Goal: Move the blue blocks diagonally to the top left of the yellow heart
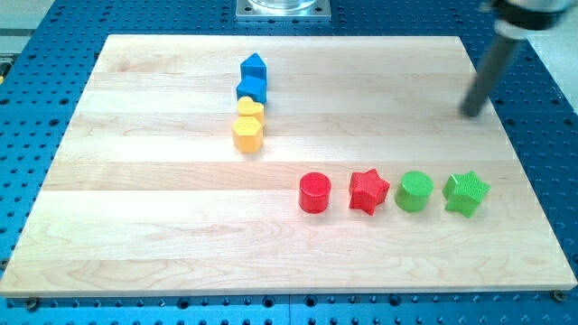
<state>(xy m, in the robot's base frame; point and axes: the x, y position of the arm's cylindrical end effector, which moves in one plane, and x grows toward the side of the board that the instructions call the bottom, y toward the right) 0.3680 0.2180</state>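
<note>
Two blue blocks stand in a column at the view's upper middle: a blue triangular block (254,66) at the top and a blue cube (252,88) just below it. Touching the cube from below is the yellow heart (250,110), and a yellow hexagon (247,134) sits right under the heart. My tip (470,114) is far to the view's right of this column, on the board near its right edge, touching no block.
A row lies in the lower right: a red cylinder (314,192), a red star (368,190), a green cylinder (414,191) and a green star (466,193). The wooden board (135,208) rests on a blue perforated table.
</note>
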